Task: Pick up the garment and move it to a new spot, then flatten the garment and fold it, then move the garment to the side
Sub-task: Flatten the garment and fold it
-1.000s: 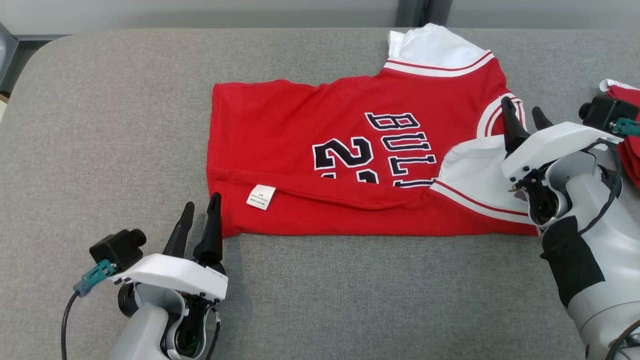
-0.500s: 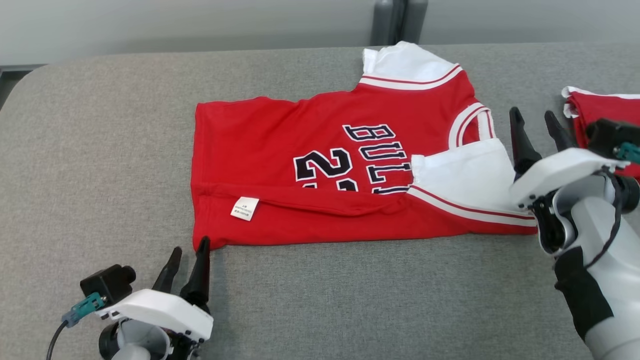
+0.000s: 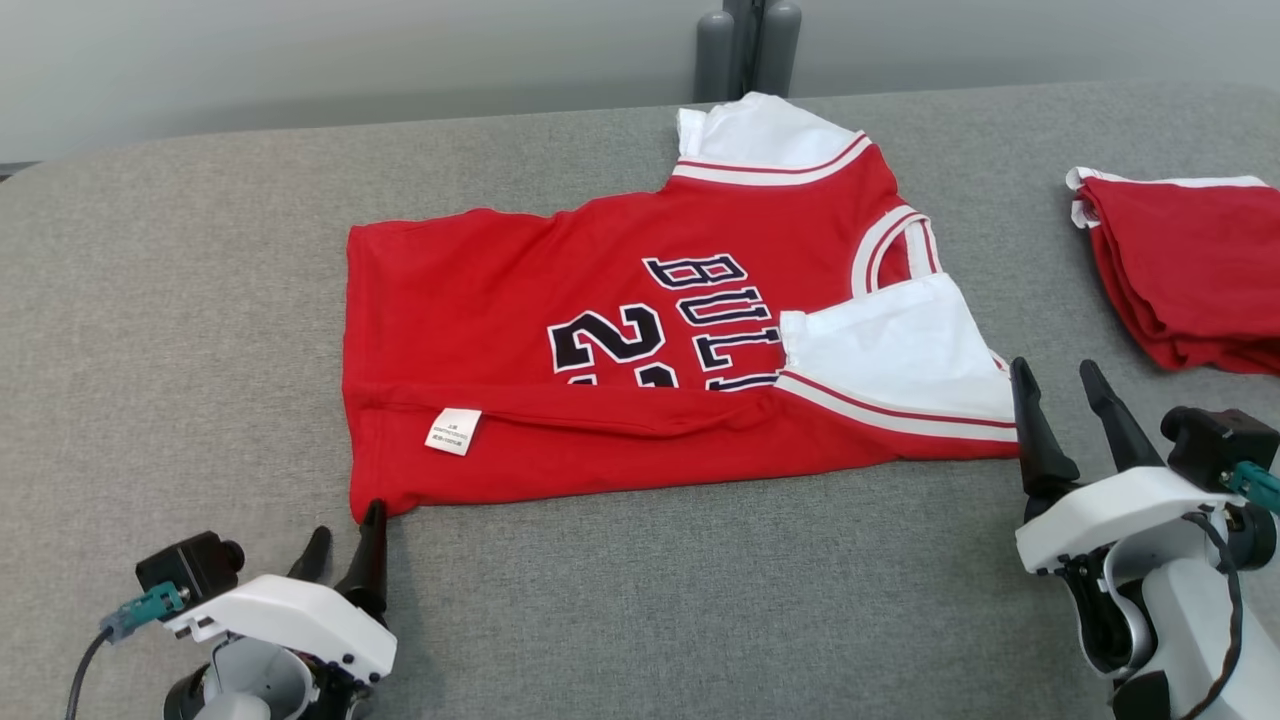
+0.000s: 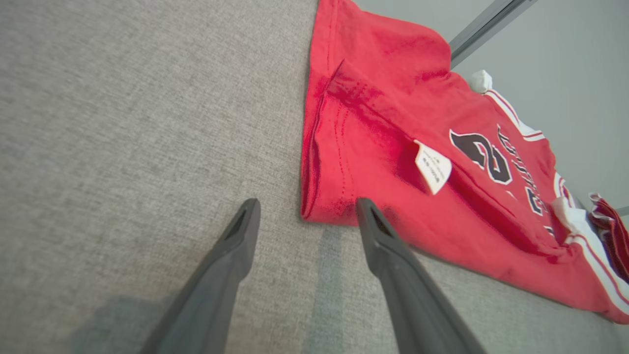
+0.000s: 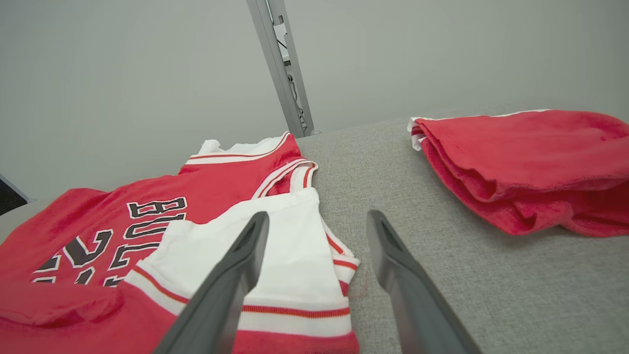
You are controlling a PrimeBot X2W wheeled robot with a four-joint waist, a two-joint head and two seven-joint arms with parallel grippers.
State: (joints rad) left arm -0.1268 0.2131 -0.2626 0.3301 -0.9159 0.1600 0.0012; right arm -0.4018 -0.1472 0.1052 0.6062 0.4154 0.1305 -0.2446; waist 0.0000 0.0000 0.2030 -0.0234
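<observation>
On the grey table (image 3: 200, 300), a red jersey (image 3: 520, 300) lies half-folded.

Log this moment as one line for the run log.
jersey: near edge folded over | left pincer: open, at hem corner | right pincer: open, beside white sleeve

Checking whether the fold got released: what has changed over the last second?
The right pincer drew back off the white sleeve toward the robot, open and holding nothing. The left pincer lowered slightly, open at the jersey hem corner. The jersey stayed folded the same way.
</observation>
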